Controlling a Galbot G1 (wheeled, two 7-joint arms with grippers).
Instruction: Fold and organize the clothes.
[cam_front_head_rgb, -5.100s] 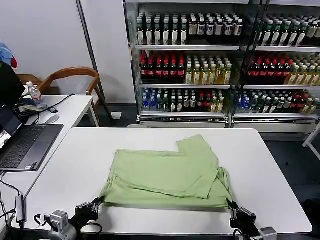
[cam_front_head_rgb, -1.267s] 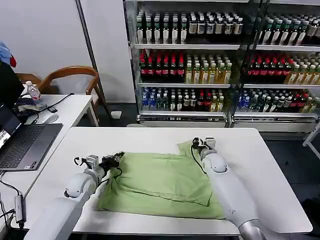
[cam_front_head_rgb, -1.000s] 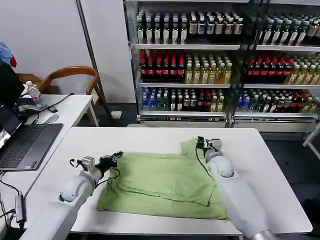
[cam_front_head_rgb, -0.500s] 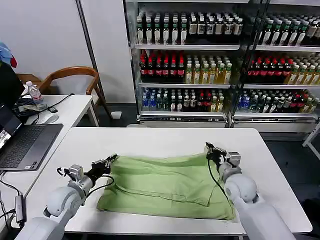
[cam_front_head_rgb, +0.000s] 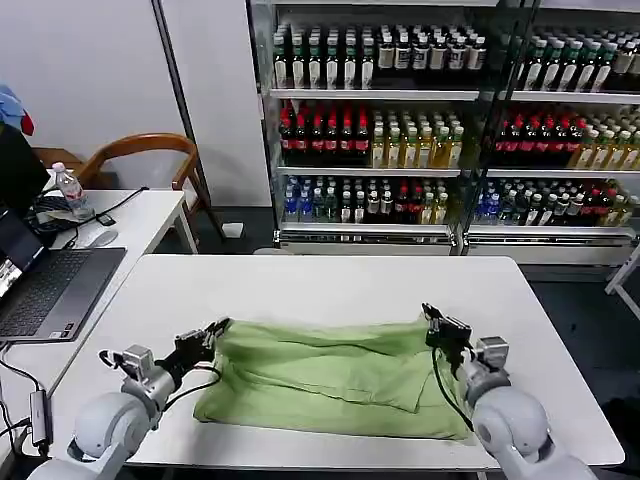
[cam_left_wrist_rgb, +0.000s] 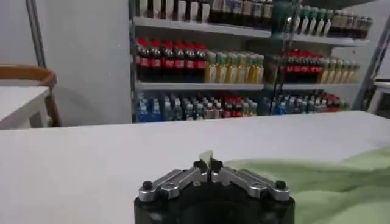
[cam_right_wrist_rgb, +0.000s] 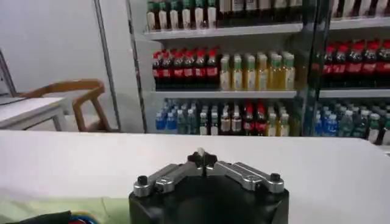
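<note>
The left claw (cam_front_head_rgb: 213, 331) is pinched tight on the far left corner of the light green soft cotton short-sleeved shirt (cam_front_head_rgb: 330, 375); in the left wrist view its two metal fingers (cam_left_wrist_rgb: 210, 165) meet tip to tip with a small pale scrap of cloth caught between them. The claw sits just above the white rectangular table (cam_front_head_rgb: 330, 280), with its grey arm reaching in from the near left edge.

The right claw (cam_front_head_rgb: 436, 326) is likewise closed on the far right corner of the shirt, its metal fingers (cam_right_wrist_rgb: 203, 159) pressed together in the right wrist view with a sliver of pale fabric at the tips. Its rounded grey arm comes in from the near right edge of the table.

Between the two claws the far hem of the shirt runs as a nearly straight, slightly raised line. The shirt lies near the front middle of the table, already folded into a broad rectangle, with an upper layer lapping diagonally across the lower one and wrinkles gathered toward the left side. Its near edge lies close to the table's front edge.

Behind the table stand glass-fronted coolers (cam_front_head_rgb: 400, 120) full of bottled drinks. To the left a second white table (cam_front_head_rgb: 150, 215) carries an open grey laptop (cam_front_head_rgb: 50, 285), with a wooden chair (cam_front_head_rgb: 140, 155) beyond it.
</note>
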